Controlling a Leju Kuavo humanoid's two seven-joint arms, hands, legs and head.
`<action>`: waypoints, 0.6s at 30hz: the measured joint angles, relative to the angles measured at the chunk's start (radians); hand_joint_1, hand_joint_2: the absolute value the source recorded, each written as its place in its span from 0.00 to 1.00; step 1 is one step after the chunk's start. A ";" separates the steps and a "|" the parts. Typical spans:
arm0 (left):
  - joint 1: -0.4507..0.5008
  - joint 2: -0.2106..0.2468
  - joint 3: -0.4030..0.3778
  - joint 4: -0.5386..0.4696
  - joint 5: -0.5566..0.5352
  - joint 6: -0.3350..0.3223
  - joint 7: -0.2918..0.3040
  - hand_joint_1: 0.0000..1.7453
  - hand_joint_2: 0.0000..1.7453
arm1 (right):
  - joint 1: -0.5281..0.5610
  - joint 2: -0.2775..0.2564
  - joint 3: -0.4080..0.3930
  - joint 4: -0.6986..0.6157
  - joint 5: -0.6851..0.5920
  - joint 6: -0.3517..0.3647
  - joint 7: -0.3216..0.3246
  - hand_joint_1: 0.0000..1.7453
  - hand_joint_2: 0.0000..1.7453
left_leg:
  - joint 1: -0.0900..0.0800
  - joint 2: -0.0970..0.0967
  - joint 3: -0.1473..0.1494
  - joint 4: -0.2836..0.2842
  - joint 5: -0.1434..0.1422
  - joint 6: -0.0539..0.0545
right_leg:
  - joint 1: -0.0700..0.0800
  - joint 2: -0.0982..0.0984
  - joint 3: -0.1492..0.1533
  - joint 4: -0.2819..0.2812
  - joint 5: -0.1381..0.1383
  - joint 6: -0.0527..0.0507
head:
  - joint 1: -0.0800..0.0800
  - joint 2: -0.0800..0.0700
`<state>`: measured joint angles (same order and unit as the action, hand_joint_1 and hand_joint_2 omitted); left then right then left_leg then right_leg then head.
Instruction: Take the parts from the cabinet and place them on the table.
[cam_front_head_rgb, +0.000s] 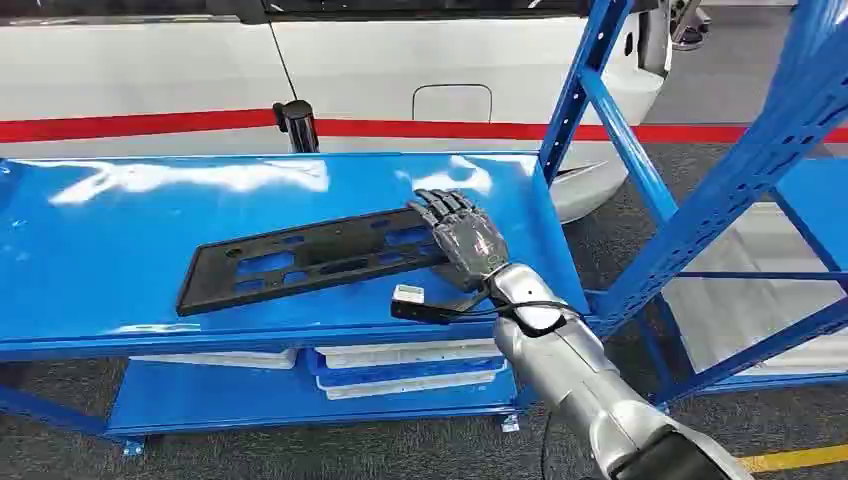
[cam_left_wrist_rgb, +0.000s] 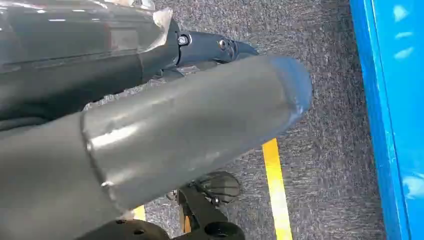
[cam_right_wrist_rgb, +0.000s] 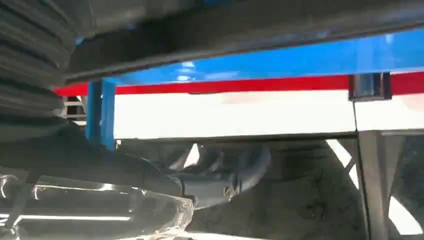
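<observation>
Silver, my right arm (cam_front_head_rgb: 590, 390) reaches up from below to the blue table (cam_front_head_rgb: 120, 250). My right hand (cam_front_head_rgb: 462, 236) lies palm down on the near end of the part (cam_front_head_rgb: 300, 258), fingers stretched flat over it; whether it actually grips, I can't tell. Part is black, long, flat, slotted, lying on the tabletop. My left hand (cam_left_wrist_rgb: 190, 135) hangs over grey floor with a yellow line (cam_left_wrist_rgb: 277, 195); its fingers' state can't be told. Beyond the table, a white car (cam_front_head_rgb: 400, 60) behind a red barrier belt.
</observation>
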<state>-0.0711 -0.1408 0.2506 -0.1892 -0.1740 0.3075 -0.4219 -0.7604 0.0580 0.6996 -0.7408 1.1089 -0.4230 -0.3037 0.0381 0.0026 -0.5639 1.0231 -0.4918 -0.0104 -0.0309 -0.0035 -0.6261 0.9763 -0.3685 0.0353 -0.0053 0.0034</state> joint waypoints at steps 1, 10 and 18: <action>0.000 0.000 0.000 0.000 -0.001 0.000 0.000 0.00 0.00 | 0.000 -0.001 0.000 -0.001 0.000 0.002 -0.001 1.00 1.00 | -0.001 0.000 0.000 0.000 -0.002 0.003 | 0.000 0.000 0.000 0.000 0.000 0.000 | 0.000 0.000; -0.001 0.000 0.003 -0.001 -0.003 0.053 -0.090 0.00 1.00 | 0.004 -0.022 0.001 -0.019 -0.014 0.002 -0.002 0.99 1.00 | -0.005 0.000 0.001 -0.001 -0.012 0.009 | 0.000 -0.001 -0.002 0.001 -0.012 0.027 | -0.001 0.000; -0.001 -0.002 0.014 -0.001 -0.015 0.136 -0.144 0.00 1.00 | -0.010 -0.045 0.000 -0.021 -0.050 -0.016 -0.040 0.99 1.00 | -0.005 0.000 0.009 -0.010 -0.012 0.008 | 0.000 -0.001 -0.002 0.004 -0.015 0.030 | -0.001 0.000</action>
<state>-0.0722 -0.1427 0.2647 -0.1900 -0.1888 0.4437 -0.5661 -0.7700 0.0126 0.7000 -0.7622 1.0593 -0.4391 -0.3437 0.0335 0.0031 -0.5552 1.0136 -0.5041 -0.0028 -0.0307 -0.0044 -0.6285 0.9804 -0.3832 0.0652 -0.0065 0.0034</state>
